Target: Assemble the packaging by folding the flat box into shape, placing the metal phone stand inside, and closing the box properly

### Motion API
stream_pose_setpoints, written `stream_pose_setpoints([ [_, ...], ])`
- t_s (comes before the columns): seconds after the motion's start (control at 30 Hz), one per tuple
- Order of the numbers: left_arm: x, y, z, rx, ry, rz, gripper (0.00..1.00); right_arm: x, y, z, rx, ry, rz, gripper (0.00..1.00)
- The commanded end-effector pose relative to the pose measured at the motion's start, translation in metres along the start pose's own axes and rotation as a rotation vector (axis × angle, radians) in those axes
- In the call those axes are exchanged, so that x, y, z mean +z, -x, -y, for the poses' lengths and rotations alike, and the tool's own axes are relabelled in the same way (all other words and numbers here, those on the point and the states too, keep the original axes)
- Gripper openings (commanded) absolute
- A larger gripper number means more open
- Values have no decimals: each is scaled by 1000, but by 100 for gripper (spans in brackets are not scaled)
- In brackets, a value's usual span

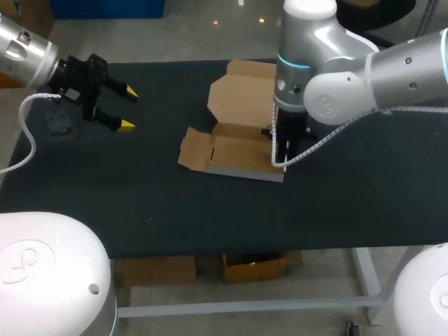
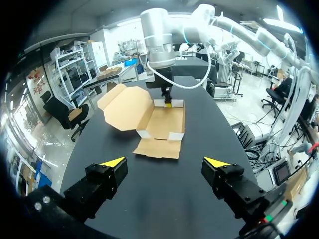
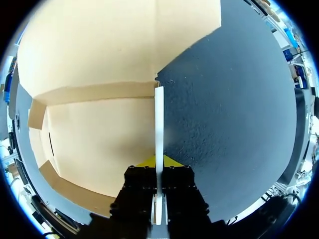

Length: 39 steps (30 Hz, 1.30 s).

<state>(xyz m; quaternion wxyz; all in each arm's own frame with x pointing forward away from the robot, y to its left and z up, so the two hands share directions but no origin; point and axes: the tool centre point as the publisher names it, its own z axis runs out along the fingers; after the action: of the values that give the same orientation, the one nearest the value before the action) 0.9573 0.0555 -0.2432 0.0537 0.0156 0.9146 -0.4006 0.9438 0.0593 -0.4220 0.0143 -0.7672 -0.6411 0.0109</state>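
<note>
The brown cardboard box (image 1: 234,150) lies partly folded in the middle of the black table (image 1: 140,189), its lid (image 1: 241,94) laid open towards the far edge. A loose flap (image 1: 192,148) sticks out on its left. My right gripper (image 3: 158,162) comes down from above and is shut on the box's upright white-edged right side wall (image 3: 159,124). The left wrist view shows the same gripper (image 2: 168,103) at the far side of the box (image 2: 162,124). My left gripper (image 1: 129,108) hangs open over the table's left part, well clear of the box, with nothing between its fingers (image 2: 113,162).
A small dark grey object (image 1: 59,124) lies on the table near the left edge, under my left arm; what it is I cannot tell. Bare black tabletop stretches in front of the box and to its right.
</note>
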Motion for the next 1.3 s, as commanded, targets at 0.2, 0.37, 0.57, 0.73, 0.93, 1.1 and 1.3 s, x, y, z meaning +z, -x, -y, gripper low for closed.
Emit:
stream_pose_setpoints([
  [0.2, -1, 0, 0, -1, 3, -3, 100, -6, -5, -2, -71, -21, 20, 0],
  [0.37, -1, 0, 0, -1, 3, -3, 100, -8, -7, -1, -127, -63, -2, 0],
  [0.57, -1, 0, 0, -1, 3, -3, 100, -8, -7, -1, -127, -63, -2, 0],
  [0.73, -1, 0, 0, -1, 3, -3, 100, -8, -7, -1, -127, -63, -2, 0],
  [0.93, -1, 0, 0, -1, 3, -3, 100, -5, -12, 0, -103, -26, 26, 0],
  [1.1, -1, 0, 0, -1, 3, -3, 100, -6, -12, 1, -70, -6, 31, 0],
  [1.3, -1, 0, 0, -1, 3, -3, 100, -6, -14, 0, -55, -2, 55, 0],
])
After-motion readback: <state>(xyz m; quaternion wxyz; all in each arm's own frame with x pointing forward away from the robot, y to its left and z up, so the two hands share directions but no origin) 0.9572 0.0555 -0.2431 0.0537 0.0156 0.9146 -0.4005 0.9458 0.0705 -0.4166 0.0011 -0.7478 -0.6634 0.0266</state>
